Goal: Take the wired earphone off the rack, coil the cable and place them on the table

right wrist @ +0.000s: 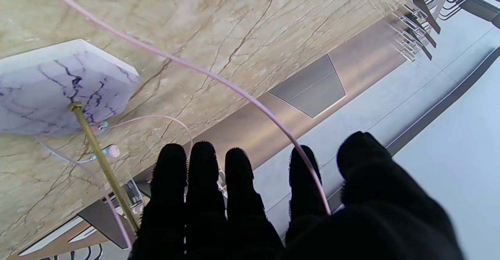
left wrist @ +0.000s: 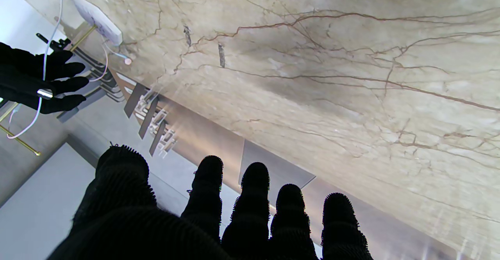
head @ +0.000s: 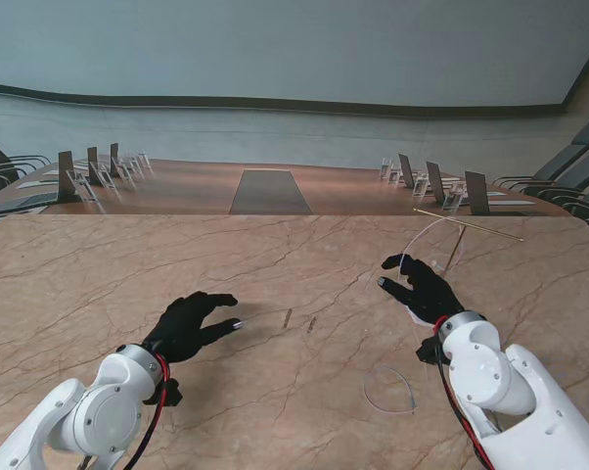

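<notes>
Right hand [right wrist: 297,213] closing on earphone cable [right wrist: 218,81]; earbuds [right wrist: 111,150] plain only from its wrist.

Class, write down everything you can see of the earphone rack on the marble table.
The rack is a thin brass-coloured upright rod fixed in a white base block veined in purple, marble-like, resting flat on the table at its far right. A slim crossbar tops the rod. The pale earphone cable loops about it, its earbuds hanging beside the rod near the base. The right hand hovers close, the cable running between its thumb and fingers; it does not yet grip the cable.
</notes>
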Controlling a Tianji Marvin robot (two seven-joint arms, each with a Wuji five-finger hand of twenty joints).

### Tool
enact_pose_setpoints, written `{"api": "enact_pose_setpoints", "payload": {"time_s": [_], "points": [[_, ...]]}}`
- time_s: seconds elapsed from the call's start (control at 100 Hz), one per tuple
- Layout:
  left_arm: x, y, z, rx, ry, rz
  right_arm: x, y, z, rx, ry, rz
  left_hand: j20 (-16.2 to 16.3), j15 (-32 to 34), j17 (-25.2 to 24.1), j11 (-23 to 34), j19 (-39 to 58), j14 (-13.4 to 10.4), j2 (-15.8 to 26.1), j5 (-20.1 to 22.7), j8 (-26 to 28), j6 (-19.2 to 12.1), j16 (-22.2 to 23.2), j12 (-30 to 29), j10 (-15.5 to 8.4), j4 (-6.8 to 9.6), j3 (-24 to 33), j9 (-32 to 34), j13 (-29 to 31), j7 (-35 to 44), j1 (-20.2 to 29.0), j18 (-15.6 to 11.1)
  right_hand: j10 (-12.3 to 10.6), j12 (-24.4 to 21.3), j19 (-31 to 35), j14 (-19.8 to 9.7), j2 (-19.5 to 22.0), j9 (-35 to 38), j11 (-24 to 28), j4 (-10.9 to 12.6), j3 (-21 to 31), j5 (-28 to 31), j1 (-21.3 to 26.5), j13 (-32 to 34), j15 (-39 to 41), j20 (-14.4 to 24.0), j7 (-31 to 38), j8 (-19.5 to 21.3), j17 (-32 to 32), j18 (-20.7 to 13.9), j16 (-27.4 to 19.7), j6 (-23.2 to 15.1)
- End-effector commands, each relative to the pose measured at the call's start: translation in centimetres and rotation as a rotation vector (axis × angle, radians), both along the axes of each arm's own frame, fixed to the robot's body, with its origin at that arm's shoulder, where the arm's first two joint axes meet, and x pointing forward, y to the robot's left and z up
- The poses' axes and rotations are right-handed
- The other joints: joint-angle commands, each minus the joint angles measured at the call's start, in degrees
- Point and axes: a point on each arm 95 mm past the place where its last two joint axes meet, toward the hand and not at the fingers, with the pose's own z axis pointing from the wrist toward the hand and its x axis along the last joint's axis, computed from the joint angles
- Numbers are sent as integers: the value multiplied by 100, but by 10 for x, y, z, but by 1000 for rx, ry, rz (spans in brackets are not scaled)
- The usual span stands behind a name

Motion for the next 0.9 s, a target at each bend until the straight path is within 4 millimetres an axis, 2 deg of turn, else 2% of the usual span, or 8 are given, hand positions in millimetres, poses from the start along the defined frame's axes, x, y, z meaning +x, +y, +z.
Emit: {"api": "enact_pose_setpoints", "payload": {"time_s": [0.0,0.13,0.28,0.41,0.45,0.5,0.69,0.89], "points": [[-1,0,-3,-2,15,0,-1,7,-4,11,1,8,-4,-42,-74,-130,-107,-13,299,-27,52,-64,36,33,31,111,-39,-24,-88,-101,-47,-143,-139,110,425,81,-99,249,96,-68,142,124,426,189,176,-280,666,-861,59,-25,-80,-267],[-1,0,-4,-4,17,0,-1,10,-7,-1,-16,9,-4,-43,-75,-129,-108,-9,299,-10,53,-55,36,33,23,110,-40,-20,-90,-96,-45,-139,-197,131,733,151,-448,789,58,-178,592,540,942,515,274,-430,1357,-1258,275,56,-125,-615],[-1,0,-4,-5,20,-2,-2,11,-7,-8,-35,22,-4,-39,-75,-128,-108,-14,299,-2,54,-48,38,34,33,110,-41,-18,-82,-95,-43,-141,-202,175,985,175,-1051,1174,23,-238,2315,1031,891,773,315,-744,1336,-1106,473,114,-204,-631],[0,0,-5,-6,21,-8,-4,11,-7,-8,-61,38,-2,-39,-73,-127,-106,-15,301,6,55,-51,38,34,29,109,-41,-14,-82,-93,-41,-140,-122,206,1075,181,-1126,1320,79,43,3547,1420,831,956,334,-909,992,-673,622,142,-198,-541],[0,-1,-5,-7,22,-9,-5,10,-7,0,-72,43,-2,-39,-74,-128,-106,-4,297,10,55,-40,38,34,36,110,-40,-15,-81,-92,-37,-136,-80,218,1121,188,-1079,1380,94,306,3757,1625,862,1015,339,-1015,684,52,640,155,-190,-548],[0,-1,-6,-7,23,-12,-5,10,-7,5,-88,47,-3,-40,-77,-128,-107,-5,298,8,55,-39,38,34,29,108,-42,-15,-85,-94,-40,-134,-3,225,1159,221,-1183,1549,120,393,4081,1856,927,1171,368,-1042,613,211,744,205,-182,-535],[0,-5,-6,-6,31,-24,-8,7,-8,-3,-116,61,-3,-37,-74,-124,-107,-9,299,31,57,-29,38,36,35,110,-38,-7,-80,-90,-27,-138,260,262,1398,474,-1378,2067,195,267,4707,2680,1082,1693,537,-1091,586,296,1204,482,-119,-579],[2,-10,-4,-5,40,-42,-11,3,-8,-1,-131,85,0,-40,-76,-132,-106,-13,301,11,56,-42,37,33,36,109,-41,-18,-85,-97,-29,-138,446,287,1960,752,-1937,2742,452,-261,5236,4289,1236,2232,1043,-906,876,930,1575,880,154,-189]]}}
